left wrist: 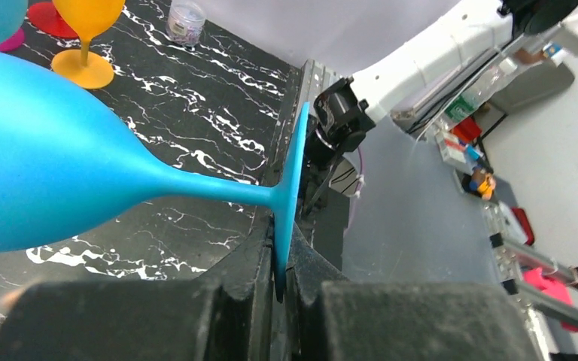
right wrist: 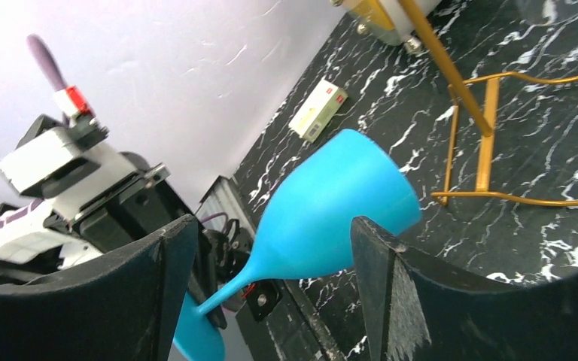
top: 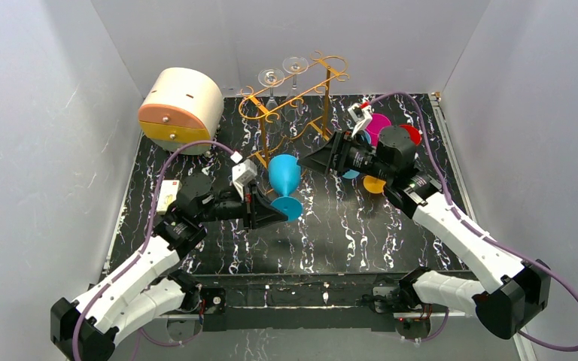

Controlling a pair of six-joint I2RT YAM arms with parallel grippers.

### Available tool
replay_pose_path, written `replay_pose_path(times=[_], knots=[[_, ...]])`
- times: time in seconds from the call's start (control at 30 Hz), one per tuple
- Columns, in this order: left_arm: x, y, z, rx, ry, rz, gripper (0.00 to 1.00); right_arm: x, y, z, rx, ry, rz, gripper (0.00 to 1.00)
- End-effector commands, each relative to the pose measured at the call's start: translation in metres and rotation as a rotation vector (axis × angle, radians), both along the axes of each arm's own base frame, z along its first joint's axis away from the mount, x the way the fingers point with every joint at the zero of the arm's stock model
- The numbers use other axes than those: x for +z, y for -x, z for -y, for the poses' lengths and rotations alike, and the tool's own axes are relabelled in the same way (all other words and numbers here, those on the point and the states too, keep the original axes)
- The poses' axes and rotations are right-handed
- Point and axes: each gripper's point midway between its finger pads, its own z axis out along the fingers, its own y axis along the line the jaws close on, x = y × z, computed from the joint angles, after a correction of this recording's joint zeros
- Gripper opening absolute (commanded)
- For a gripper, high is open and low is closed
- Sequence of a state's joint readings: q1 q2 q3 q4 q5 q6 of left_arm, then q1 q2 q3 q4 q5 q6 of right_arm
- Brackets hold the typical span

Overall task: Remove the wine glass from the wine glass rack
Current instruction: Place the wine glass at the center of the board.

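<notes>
A blue wine glass (top: 284, 174) is held tilted above the table, off the golden wire wine glass rack (top: 295, 101). My left gripper (top: 280, 210) is shut on the glass's round base; in the left wrist view (left wrist: 284, 256) the base edge (left wrist: 290, 180) is pinched between the fingers and the bowl (left wrist: 45, 165) points away to the left. My right gripper (top: 307, 160) is open, just right of the bowl. In the right wrist view (right wrist: 271, 278) the bowl (right wrist: 335, 207) shows between the spread fingers, apart from them. Two clear glasses (top: 271, 77) hang on the rack.
A round cream-and-orange drawer box (top: 181, 109) stands at the back left. A small white box (top: 167, 195) lies by the left arm. Magenta (top: 378, 124), red (top: 412, 134) and orange (top: 374, 184) glasses stand behind the right wrist. A rack leg (right wrist: 484, 143) is near the right gripper.
</notes>
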State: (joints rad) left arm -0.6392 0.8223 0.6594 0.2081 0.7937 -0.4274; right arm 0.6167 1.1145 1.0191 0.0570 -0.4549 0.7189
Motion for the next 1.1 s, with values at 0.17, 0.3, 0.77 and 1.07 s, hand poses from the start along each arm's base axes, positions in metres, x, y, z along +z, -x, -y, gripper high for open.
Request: replay_pose_path(times=[0.17,0.3,0.77,1.07], knots=[[-0.017,0.014,-0.015,-0.082,-0.049,0.368,0.00,0.003,-0.017,0.016,-0.131,0.020,0.097,0.83],[-0.027,0.022,-0.020,-0.161,-0.080,0.545,0.00,-0.003,-0.017,0.015,-0.122,0.035,0.121,0.84],[-0.076,0.009,-0.038,-0.225,-0.320,0.700,0.00,-0.004,-0.006,0.016,-0.052,0.091,0.113,0.90],[-0.093,-0.006,-0.038,-0.251,-0.379,0.835,0.00,-0.023,-0.013,0.031,-0.012,0.170,-0.048,0.94]])
